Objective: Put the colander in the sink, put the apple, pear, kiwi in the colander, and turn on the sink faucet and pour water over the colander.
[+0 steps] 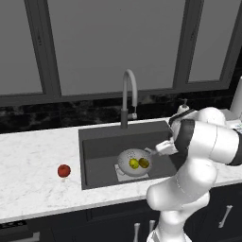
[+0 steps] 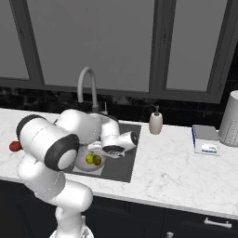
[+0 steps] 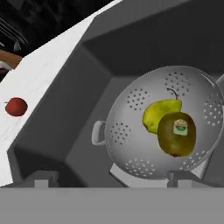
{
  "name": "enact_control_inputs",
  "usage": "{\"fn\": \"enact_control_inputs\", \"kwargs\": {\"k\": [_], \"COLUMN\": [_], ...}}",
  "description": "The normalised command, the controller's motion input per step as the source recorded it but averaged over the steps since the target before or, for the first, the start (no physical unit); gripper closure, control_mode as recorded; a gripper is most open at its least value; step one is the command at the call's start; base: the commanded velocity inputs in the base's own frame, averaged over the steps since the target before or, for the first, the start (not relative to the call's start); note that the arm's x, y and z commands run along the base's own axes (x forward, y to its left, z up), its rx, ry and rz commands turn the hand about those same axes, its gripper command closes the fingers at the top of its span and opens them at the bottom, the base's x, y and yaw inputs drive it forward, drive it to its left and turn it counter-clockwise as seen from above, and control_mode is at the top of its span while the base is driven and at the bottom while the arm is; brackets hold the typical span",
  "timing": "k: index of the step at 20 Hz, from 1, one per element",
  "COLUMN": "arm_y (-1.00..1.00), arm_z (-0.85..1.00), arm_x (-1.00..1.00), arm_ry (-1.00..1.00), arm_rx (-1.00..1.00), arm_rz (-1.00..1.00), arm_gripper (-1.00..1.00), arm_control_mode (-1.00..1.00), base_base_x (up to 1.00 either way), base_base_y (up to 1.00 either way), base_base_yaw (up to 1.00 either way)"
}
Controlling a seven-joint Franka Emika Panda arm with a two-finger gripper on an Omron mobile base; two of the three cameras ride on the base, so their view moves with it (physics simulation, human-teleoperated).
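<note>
Open counter [image 1: 33,160] surrounds the apple [image 1: 64,170]; sink [image 1: 101,146] wall beside.

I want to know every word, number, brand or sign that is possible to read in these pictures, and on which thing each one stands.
Nothing can be read.
Kiwi: a small oval sticker with a green rim and a red mark, too blurred to read.
White box on the counter right of the sink: a blue label on its front, too small to read.
Apple, pear, colander: no text visible.

Light: even, soft, source not discernible
Shadows: faint, darker inside the sink [image 1: 94,156] walls
Glare: mild sheen on the colander [image 3: 131,113] wall
Sharpness: coarse, soft edges; fine detail blurred
</note>
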Motion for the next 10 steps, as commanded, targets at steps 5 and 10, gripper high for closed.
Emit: {"fn": "enact_control_inputs", "kwargs": {"k": [5, 10], "arm_y": [0.04, 0.32], "arm_z": [0.97, 0.99], "arm_x": [-0.8, -0.76], "arm_ry": [-0.1, -0.01], "arm_rx": [-0.02, -0.17], "arm_rz": [-0.13, -0.2], "arm_gripper": [-1.0, -1.0], "arm_control_mode": [-1.0, -1.0], "base_base_x": [0.0, 0.0], "base_base_y": [0.0, 0.0], "base_base_yaw": [0.0, 0.0]}}
